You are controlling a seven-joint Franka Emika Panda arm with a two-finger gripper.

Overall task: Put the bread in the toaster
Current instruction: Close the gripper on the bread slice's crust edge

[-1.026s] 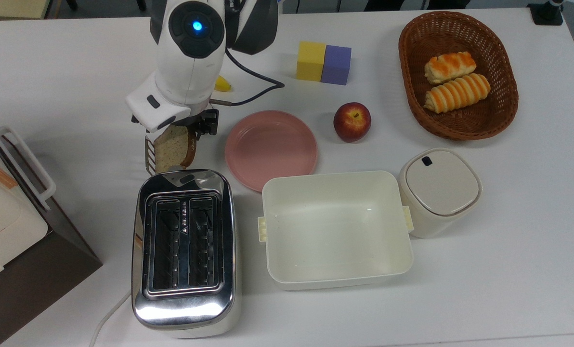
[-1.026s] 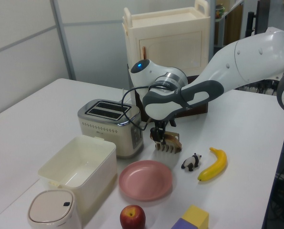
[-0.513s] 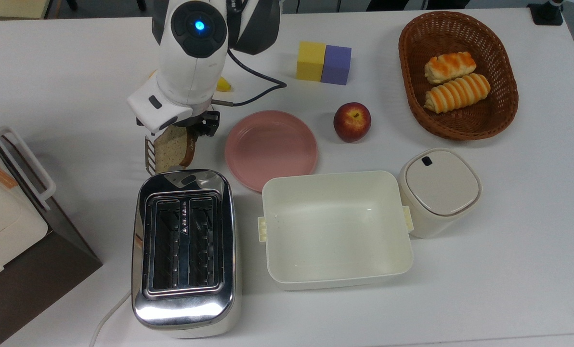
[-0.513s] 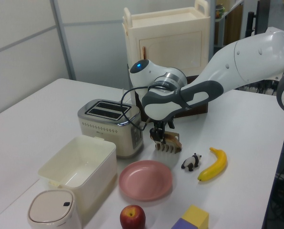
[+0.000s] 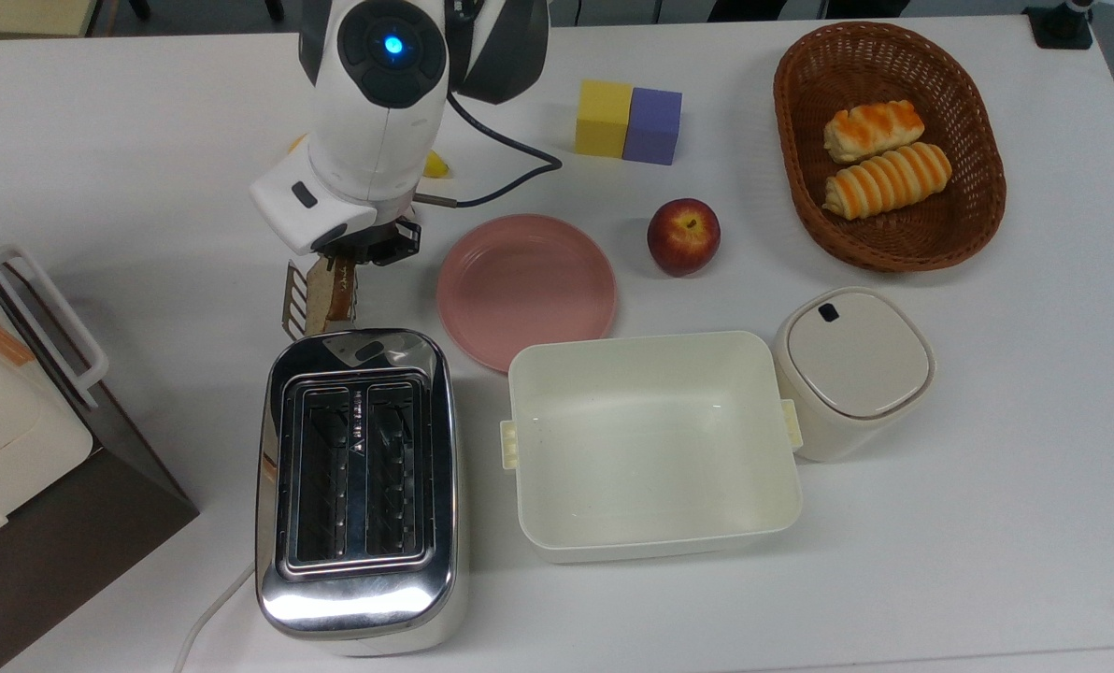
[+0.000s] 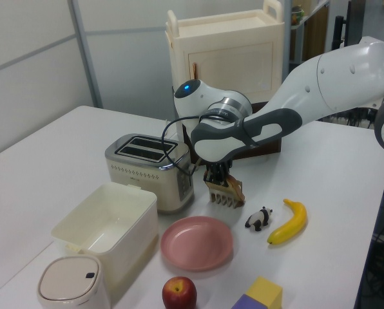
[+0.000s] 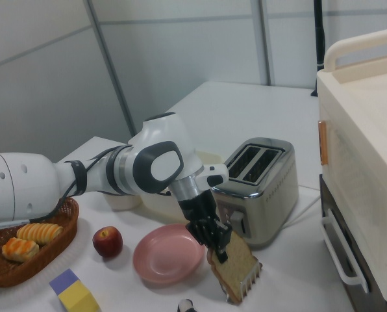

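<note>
The bread [image 5: 321, 297] is a brown slice seen nearly edge-on in the top view, just beyond the toaster's far end. In the right view the bread [image 7: 237, 265] tilts, with its lower edge against a small toothed rack [image 7: 247, 286]. My gripper [image 7: 214, 246] is shut on the slice's top edge; it also shows from above [image 5: 363, 245] and in the left view [image 6: 218, 175]. The chrome two-slot toaster [image 5: 356, 598] stands with both slots empty, to the top view's lower left of the pink plate. The toaster [image 6: 140, 168] is left of the gripper in the left view.
A pink plate [image 5: 526, 290], a red apple [image 5: 683, 236], a cream tub [image 5: 529, 449] and a lidded canister [image 5: 851, 369] sit to the top view's right of the toaster. A wicker basket [image 5: 795, 112] holds two rolls. Foam blocks [image 5: 627, 120], a banana [image 6: 288, 222], a panda toy [image 6: 259, 219] and a cabinet [image 5: 15, 421] are nearby.
The slice has turned from leaning with its face up to nearly edge-on in the top view. The gripper and wrist stayed nearly in place in the top view.
</note>
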